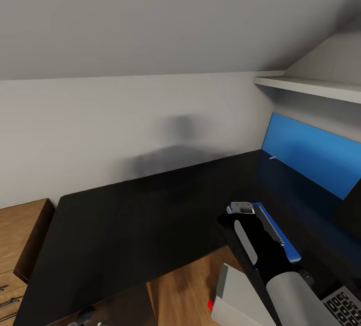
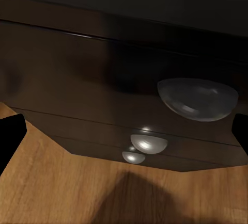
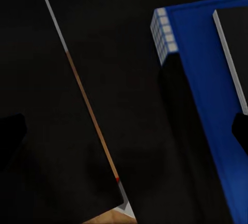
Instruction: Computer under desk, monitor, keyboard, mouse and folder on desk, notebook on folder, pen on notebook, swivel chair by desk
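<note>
Over the black counter [image 1: 125,226], the right gripper [image 1: 244,210] hovers above a blue folder [image 1: 281,236]; the keyboard [image 1: 343,303] lies nearby. Beside dark drawers [image 2: 103,79], left jaws spread wide. Above the folder [image 3: 199,105], right jaws look open.

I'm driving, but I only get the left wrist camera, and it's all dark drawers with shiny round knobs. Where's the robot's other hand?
Observer: The right gripper is over a blue flat item that lies on the desk.
Operator: Is it squeezing the blue thing?
Observer: It doesn't look like it. In the right wrist view its fingers stand wide apart, so it looks open.
Operator: Where's the computer?
Observer: The grey computer stands low beside the desk's edge, below that arm, with its red dot showing.
</note>
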Controlling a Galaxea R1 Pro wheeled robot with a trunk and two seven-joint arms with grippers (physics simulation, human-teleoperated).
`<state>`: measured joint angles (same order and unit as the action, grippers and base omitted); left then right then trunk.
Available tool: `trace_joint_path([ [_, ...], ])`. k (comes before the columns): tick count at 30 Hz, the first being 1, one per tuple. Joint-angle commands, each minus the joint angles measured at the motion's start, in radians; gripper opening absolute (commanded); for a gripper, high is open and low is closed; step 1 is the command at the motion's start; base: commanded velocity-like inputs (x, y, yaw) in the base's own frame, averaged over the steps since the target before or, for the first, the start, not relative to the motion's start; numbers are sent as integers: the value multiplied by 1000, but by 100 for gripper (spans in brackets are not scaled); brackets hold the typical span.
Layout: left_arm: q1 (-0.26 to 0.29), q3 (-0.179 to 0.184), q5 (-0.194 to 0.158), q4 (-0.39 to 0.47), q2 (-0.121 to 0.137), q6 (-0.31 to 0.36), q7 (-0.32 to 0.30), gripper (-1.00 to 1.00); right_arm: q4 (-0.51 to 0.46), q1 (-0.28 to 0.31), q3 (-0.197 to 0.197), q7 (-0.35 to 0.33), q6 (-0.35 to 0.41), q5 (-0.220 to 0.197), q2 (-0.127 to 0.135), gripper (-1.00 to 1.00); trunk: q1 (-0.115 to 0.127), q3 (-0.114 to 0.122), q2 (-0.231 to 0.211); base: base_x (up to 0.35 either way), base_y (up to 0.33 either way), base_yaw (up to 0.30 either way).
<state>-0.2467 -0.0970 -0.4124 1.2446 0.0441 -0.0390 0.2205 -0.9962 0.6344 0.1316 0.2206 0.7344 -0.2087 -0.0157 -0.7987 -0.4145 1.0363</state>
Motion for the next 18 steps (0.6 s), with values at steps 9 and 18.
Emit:
trace_joint_path([
  [9,0,1,-12,-3,3,-3,4,100,1,1,1,10,1,-5,-20,100,0,-1,1,0,0,71],
  [18,0,0,-12,-5,2,-2,5,100,4,1,0,10,0,-4,-24,100,0,-1,1,0,0,229],
])
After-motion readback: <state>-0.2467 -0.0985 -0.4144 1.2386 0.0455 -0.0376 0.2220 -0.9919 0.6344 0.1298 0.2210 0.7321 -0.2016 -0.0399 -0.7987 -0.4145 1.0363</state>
